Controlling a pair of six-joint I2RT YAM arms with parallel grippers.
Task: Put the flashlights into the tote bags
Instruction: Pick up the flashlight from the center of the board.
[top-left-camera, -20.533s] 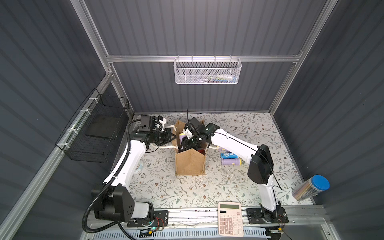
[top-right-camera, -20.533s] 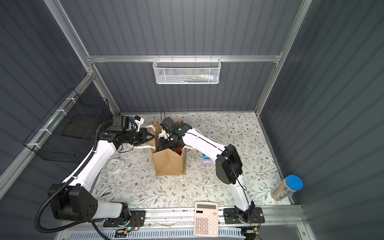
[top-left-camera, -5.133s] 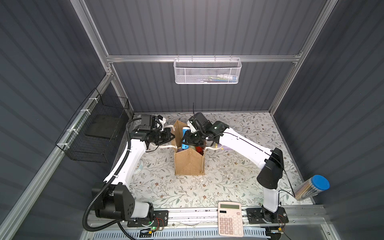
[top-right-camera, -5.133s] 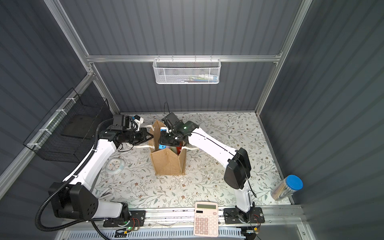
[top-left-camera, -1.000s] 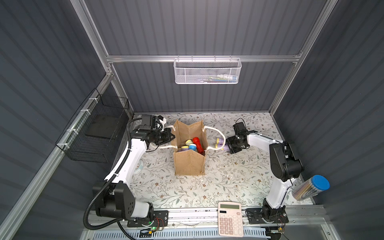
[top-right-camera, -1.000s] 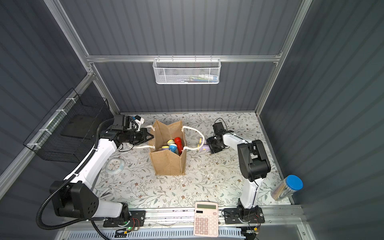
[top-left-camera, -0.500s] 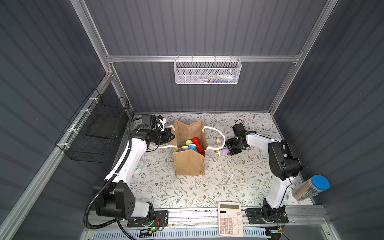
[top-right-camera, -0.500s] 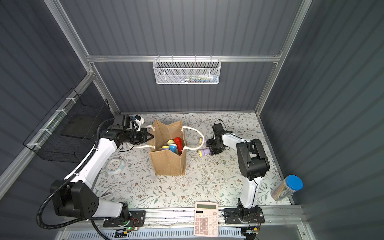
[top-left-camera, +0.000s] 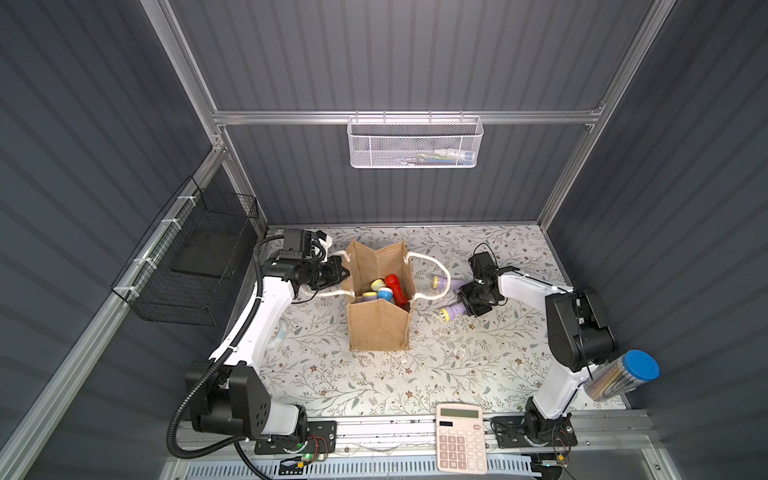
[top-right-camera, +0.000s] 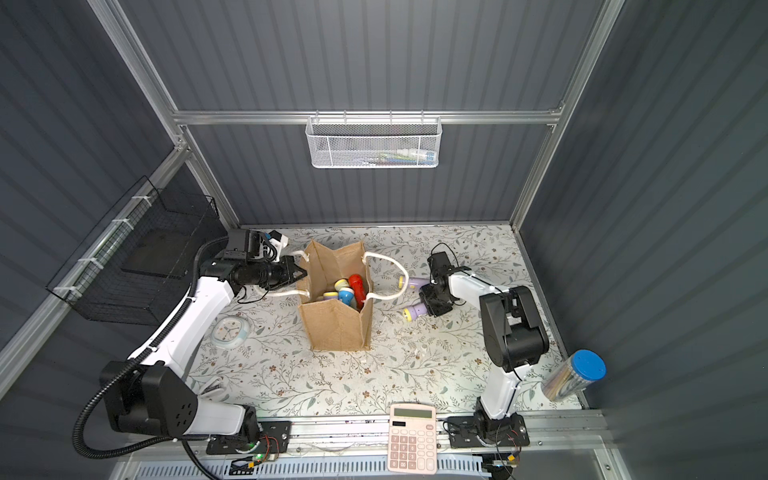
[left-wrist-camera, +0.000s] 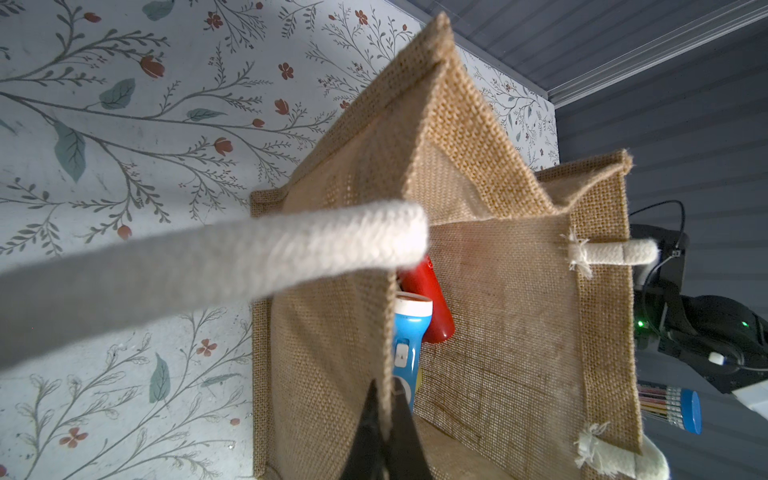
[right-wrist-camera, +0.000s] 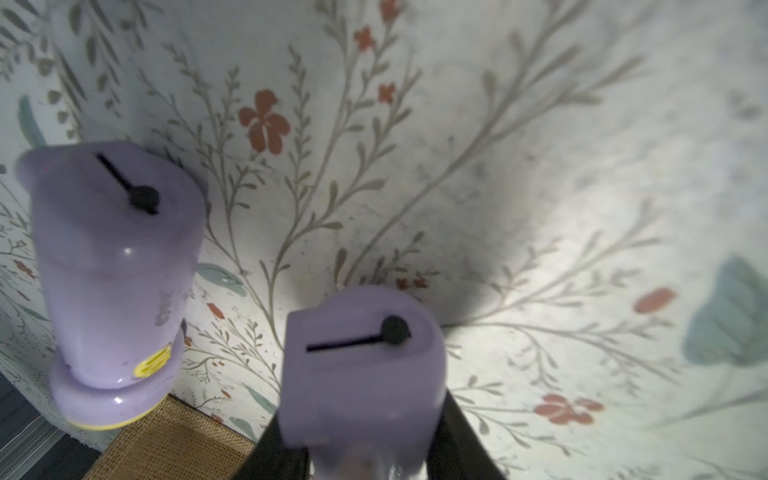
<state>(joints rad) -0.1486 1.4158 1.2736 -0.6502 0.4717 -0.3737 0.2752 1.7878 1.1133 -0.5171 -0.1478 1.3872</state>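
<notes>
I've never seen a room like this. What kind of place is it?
Probably a robot practice booth, not a home. A left robot arm and a right robot arm are fixed to a metal rail, and grey ribbed walls box in one flowery table.

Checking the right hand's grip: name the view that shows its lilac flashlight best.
Right wrist view: the lilac flashlight sits close up, clamped in the right hand. Both top views show it small, yellow head toward the tote bag. The left wrist view misses it.
</notes>
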